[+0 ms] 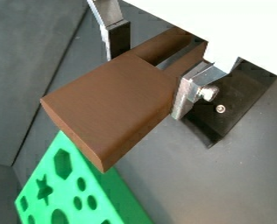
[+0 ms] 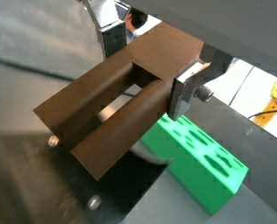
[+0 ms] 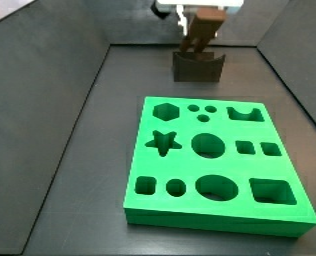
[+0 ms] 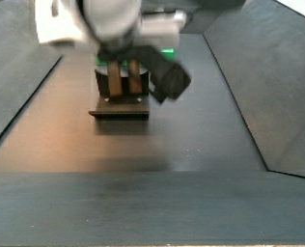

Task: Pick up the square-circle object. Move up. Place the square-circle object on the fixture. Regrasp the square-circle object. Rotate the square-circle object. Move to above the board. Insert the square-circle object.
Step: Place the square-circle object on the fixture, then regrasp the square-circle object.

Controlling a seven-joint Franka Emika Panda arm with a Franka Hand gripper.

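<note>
On the dark floor with dark walls lies the green board [image 3: 217, 163], and behind it stands the fixture [image 3: 198, 67]. Above the fixture, the gripper [image 3: 201, 22] is closed on the brown square-circle object [image 1: 117, 101], held tilted.

**Dark floor with board and fixture**

A dark matte floor [image 3: 67, 200] walled by dark panels carries two things. The bright green board [image 3: 217, 163] lies flat on it near the camera in a side view, cut-outs facing up. The fixture [image 3: 198, 68] stands behind the board, well apart from it. The gripper [image 3: 201, 20] hangs above the fixture, clamping the tilted square-circle object [image 3: 200, 38]
</note>
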